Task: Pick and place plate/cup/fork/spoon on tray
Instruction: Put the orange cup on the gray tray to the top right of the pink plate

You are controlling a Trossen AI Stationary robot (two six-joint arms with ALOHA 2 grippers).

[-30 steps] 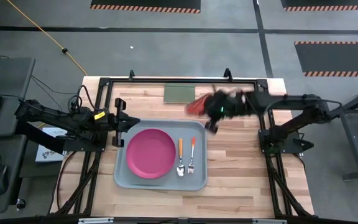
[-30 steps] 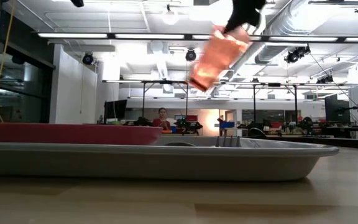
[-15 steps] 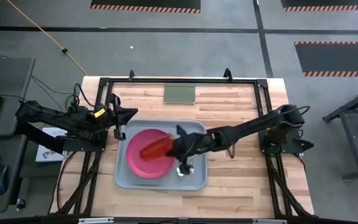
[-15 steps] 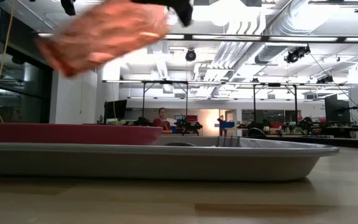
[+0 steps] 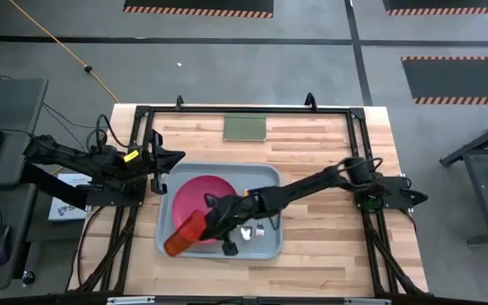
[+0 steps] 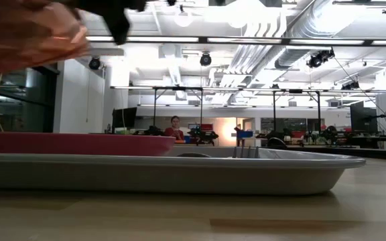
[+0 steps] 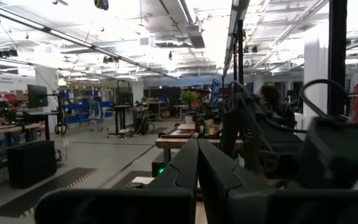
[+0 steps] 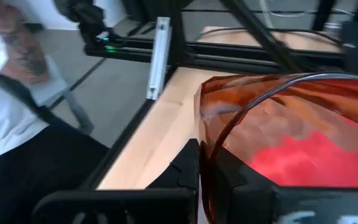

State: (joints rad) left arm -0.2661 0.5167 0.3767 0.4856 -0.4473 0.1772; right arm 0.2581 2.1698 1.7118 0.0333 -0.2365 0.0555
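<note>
The grey-blue tray (image 5: 265, 246) holds the magenta plate (image 5: 206, 191). The heads of the spoon (image 5: 246, 230) and the fork (image 5: 261, 227) lie in it, their handles hidden under my right arm. My right gripper (image 5: 213, 222) is shut on the red-orange cup (image 5: 185, 235) above the tray's near-left part. The cup shows high at the left of the low view (image 6: 25, 37), above the plate (image 6: 66, 142). My left gripper (image 5: 176, 158) is shut and empty, just off the tray's far-left corner. My right gripper holds the cup by its wall at the open rim (image 8: 205, 146), one finger (image 8: 182, 171) outside and one (image 8: 235, 171) inside. The fingers come level from the table's right side. The cup lies tipped almost on its side, lifted clear of tray and plate.
A flat green rectangle (image 5: 245, 127) lies at the table's far edge. A person stands close by the table's left side in the right wrist view (image 8: 17, 93). Another person shows far off in the low view (image 6: 174, 126). Bare wood lies to the tray's right.
My right gripper has carried the cup from beside the green rectangle toward the table's near and left edges, across the tray and over the plate. The cup stays lifted and tipped on its side, base leading.
</note>
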